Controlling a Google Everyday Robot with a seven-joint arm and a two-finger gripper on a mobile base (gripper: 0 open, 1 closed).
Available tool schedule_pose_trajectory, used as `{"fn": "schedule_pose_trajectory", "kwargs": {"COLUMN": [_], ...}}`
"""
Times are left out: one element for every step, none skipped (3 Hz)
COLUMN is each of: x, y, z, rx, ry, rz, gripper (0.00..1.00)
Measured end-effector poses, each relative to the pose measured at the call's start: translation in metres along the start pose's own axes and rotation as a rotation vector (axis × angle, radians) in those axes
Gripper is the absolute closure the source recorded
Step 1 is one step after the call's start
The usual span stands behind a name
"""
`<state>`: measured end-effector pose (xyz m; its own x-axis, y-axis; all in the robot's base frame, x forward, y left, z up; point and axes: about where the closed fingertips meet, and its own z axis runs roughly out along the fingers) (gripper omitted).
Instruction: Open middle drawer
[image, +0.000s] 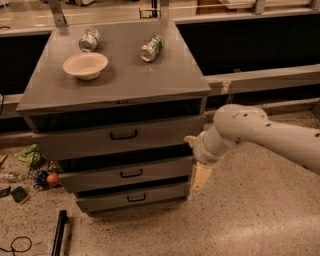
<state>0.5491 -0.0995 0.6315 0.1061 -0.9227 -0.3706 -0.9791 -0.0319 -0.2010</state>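
A grey metal cabinet has three drawers. The middle drawer has a flat grey front of medium height and a small black bar handle; it sits between the taller top drawer and the slimmer bottom drawer. All three fronts stand slightly forward of the frame with dark gaps above them. My gripper, on a white arm reaching in from the right, is at the right end of the middle drawer's front, well right of its handle.
A beige bowl and two tipped cans lie on the cabinet top. Small litter is on the floor at the left. A black rod lies on the floor in front. A long dark counter runs behind.
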Motion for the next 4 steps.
{"fn": "schedule_pose_trajectory", "kwargs": {"x": [0.018,0.026,0.032,0.033], "y": [-0.023,-0.040,-0.051,-0.068], "z": [0.079,0.145,0.182,0.213], "rx": [-0.026,-0.064,-0.053,-0.034], "ry": [-0.018,-0.017,-0.021,-0.017], "rz": [-0.007,-0.051,-0.094,-0.133], "gripper": [0.00,0.00,0.00,0.00]}}
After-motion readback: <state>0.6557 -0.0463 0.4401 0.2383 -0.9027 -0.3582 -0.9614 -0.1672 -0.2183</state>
